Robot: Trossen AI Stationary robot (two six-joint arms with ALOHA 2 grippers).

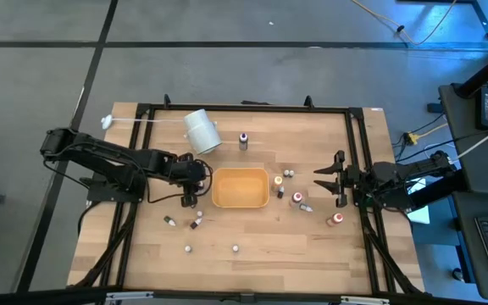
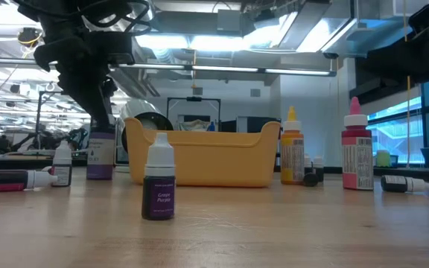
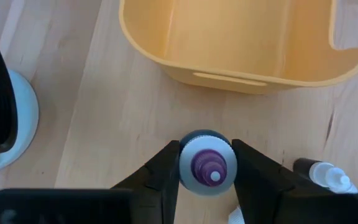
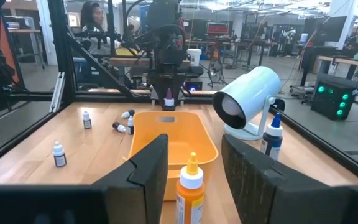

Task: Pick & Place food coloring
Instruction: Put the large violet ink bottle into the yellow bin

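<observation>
From above, the left gripper (image 1: 195,180) sits just left of the orange tray (image 1: 241,188) on the pale wooden table (image 1: 252,246); the right gripper (image 1: 327,180) waits at the table's right side, fingers spread with nothing between them; small food coloring bottles (image 1: 297,200) lie scattered on either side of the tray and nearer the front edge; a white cylinder (image 1: 202,132) lies tilted behind.

At table height, a dark bottle labelled purple (image 2: 159,187) stands upright in front of the smooth, round-cornered tray (image 2: 207,160); an orange bottle (image 2: 292,156) and a red one (image 2: 357,152) stand to its right.

From the left wrist, the dark fingers (image 3: 160,177) press both sides of a purple-topped bottle (image 3: 207,164), grasping it beside the tray wall (image 3: 229,78).

From the right wrist, the parted fingers (image 4: 145,168) frame the orange bottle (image 4: 190,186) without touching it.
</observation>
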